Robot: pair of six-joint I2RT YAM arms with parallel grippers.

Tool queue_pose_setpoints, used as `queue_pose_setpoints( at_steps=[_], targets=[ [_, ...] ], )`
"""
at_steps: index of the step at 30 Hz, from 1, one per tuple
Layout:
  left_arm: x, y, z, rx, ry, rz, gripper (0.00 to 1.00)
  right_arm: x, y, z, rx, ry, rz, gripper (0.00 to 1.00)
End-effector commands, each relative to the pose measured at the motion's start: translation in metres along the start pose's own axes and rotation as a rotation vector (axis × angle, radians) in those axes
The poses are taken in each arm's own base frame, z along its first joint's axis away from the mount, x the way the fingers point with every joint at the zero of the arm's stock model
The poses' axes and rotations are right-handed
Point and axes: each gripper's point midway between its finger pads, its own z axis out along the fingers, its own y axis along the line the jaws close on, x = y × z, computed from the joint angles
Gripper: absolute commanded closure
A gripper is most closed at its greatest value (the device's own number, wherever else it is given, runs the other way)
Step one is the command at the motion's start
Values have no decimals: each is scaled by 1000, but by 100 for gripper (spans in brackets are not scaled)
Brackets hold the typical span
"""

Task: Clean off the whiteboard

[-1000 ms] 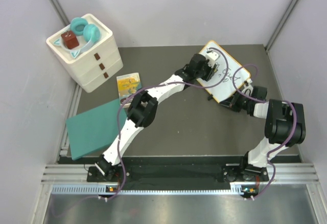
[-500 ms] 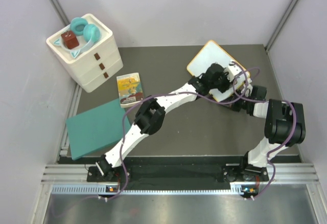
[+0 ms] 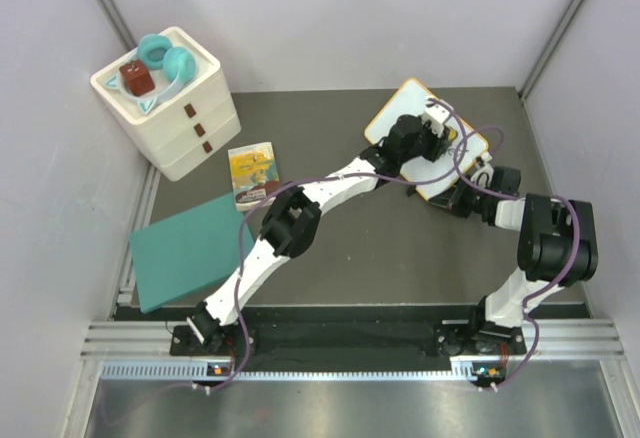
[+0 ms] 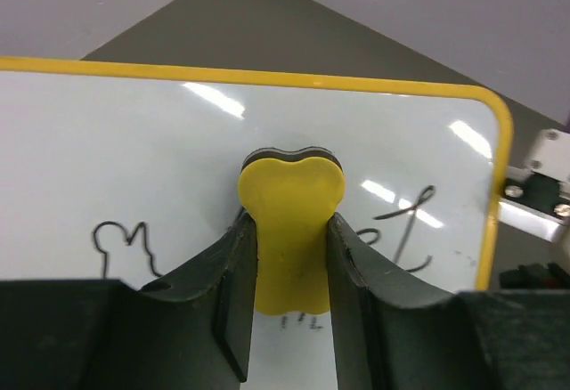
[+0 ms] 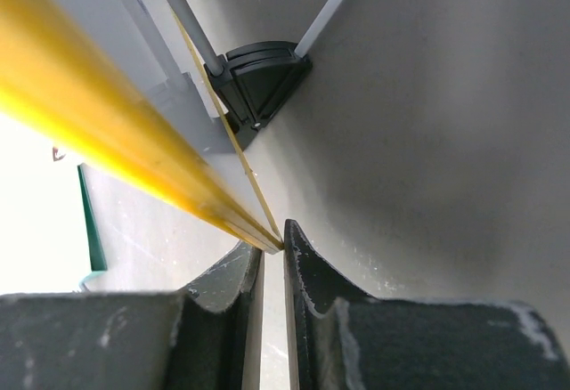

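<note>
The whiteboard (image 3: 397, 115), with its orange-yellow frame, stands tilted at the back right of the table. My left gripper (image 3: 430, 138) is over its middle, shut on a yellow eraser (image 4: 291, 221) that is pressed against the white surface (image 4: 151, 141). Black scribbles show left (image 4: 125, 240) and right (image 4: 411, 228) of the eraser, with small marks just below it. My right gripper (image 3: 462, 198) is shut on the board's lower frame edge (image 5: 116, 136), and its fingertips (image 5: 248, 270) pinch the frame. A black foot (image 5: 258, 78) of the board shows behind the frame.
A white drawer unit (image 3: 190, 118) at the back left carries teal headphones (image 3: 165, 58) and a red-brown box (image 3: 137, 78). A yellow booklet (image 3: 252, 173) and a flat teal rectangle (image 3: 190, 248) lie on the left. Grey walls close in on both sides.
My left gripper swept the eraser from the board's upper left down to its lower right, then back up toward the middle. The right gripper kept its hold on the frame.
</note>
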Motion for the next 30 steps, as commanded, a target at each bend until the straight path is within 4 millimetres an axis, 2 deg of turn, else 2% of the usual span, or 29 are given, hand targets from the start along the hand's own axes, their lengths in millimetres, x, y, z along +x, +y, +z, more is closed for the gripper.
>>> queue_pose_setpoints(
  at_steps=[1,4,8,12,15,18,22,24,25,26,28,29,30],
  targets=[
    [-1,52,4,-115,-70,-80,100,40,5,5,-21,148,11,100],
    [5,70,0,-160,-58,-82,100,40,5,5,-25,149,9,100],
    [8,73,-2,-145,-38,-76,100,40,5,5,-27,150,8,100],
    [2,43,1,-10,-53,-86,100,40,6,5,-26,150,8,100],
    [5,7,3,102,-42,-98,100,40,5,6,-26,151,12,100],
    [16,-24,4,164,-11,-106,100,40,5,6,-25,152,13,100],
    [36,-52,5,201,38,-90,100,40,5,6,-26,153,14,100],
    [47,-51,5,171,61,-77,100,41,4,7,-25,155,16,100],
    [48,-46,4,147,62,-76,100,41,5,6,-26,156,15,100],
    [58,-39,3,118,82,-73,100,41,5,6,-26,156,16,100],
    [54,-19,1,51,72,-67,100,41,5,6,-26,156,16,100],
    [62,-12,-2,30,89,-74,100,40,5,7,-27,154,14,100],
    [61,5,-4,-7,87,-81,100,41,5,7,-28,156,14,100]
  ],
)
